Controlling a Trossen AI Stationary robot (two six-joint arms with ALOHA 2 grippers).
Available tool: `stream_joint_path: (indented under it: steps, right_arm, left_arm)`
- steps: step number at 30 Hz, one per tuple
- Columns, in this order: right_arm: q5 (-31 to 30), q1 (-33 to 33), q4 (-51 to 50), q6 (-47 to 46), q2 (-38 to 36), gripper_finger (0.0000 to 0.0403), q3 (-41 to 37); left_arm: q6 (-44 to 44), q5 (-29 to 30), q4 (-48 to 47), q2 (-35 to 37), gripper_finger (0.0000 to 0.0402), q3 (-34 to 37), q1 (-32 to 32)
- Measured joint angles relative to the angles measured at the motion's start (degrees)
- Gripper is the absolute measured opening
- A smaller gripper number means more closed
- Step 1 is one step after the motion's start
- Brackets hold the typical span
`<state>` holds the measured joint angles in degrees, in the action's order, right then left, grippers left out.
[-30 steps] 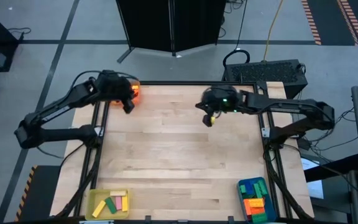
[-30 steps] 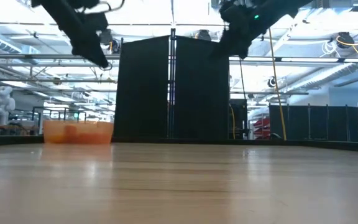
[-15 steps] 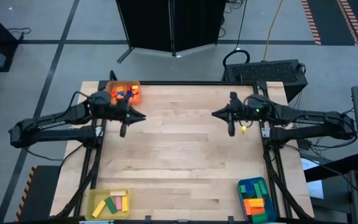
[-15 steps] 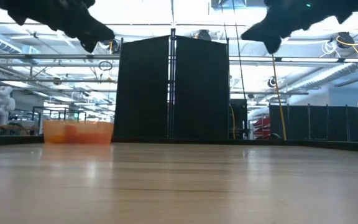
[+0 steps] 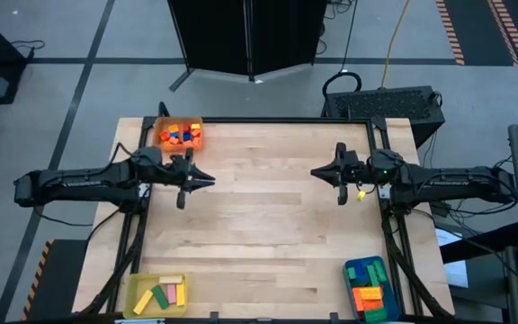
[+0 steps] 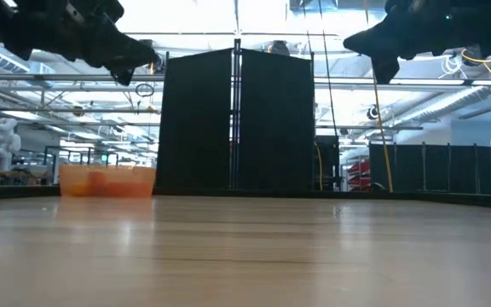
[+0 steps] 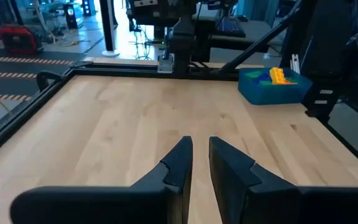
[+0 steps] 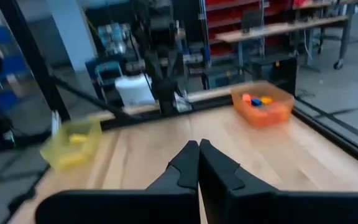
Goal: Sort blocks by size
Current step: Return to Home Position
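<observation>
Left gripper (image 5: 207,179): raised above the table (image 5: 259,234), at about 10 o'clock on the top seen from above, pointing toward the centre. Fingers (image 7: 180,158) drawn almost together with only a thin slit between them, nothing held.

Right gripper (image 5: 316,172): also raised, at about 2 o'clock, pointing inward to face the left one, the two well apart. Its fingers (image 8: 188,160) are pressed together, nothing between them.

Bare wood lies under and between both grippers.

Blocks (image 5: 180,135): all sit in trays at the table's corners.
- Orange tray (image 5: 161,144), 11 o'clock corner, near the left gripper: a heap of small red, orange, yellow and blue pieces.
- Yellow tray (image 5: 142,286), 7 o'clock corner: a few longer pieces, yellow, green, pink and orange, lying flat.
- Blue tray (image 5: 352,270), 5 o'clock corner: orange, green, yellow and blue pieces, packed close.

Level view: only the orange tray shows on the table, at the far edge.
</observation>
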<state>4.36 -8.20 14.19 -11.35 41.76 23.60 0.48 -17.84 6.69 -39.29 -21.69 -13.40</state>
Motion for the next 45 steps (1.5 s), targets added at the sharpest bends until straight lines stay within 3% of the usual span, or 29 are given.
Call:
stream_joint_path:
  steps: [8,17,30,37,45]
  right_arm:
    - [-5.1,4.0,9.9,-4.5,0.0,0.0000,-7.2]
    - [-13.2,12.1,10.9,-3.6,-0.3,0.0000,-9.4]
    - [-13.6,13.7,2.8,0.7,-11.3,0.0000,-9.4]
    - [-13.1,13.7,-2.1,4.2,-15.6,0.0000,-9.4]
    - [-13.0,13.4,-5.7,4.0,-17.1,0.0000,-9.4]
  left_arm:
    - [-1.7,4.2,4.9,0.0,0.0056,3.2,3.0]
    - [-2.9,10.6,4.5,4.9,0.0056,3.2,8.6]
    - [-2.6,14.3,-11.3,22.6,0.0056,3.2,9.3]
    - [-0.1,14.7,-17.1,24.9,0.0056,3.2,9.3]
    - [-0.1,15.4,-16.3,25.2,0.0056,7.0,9.3]
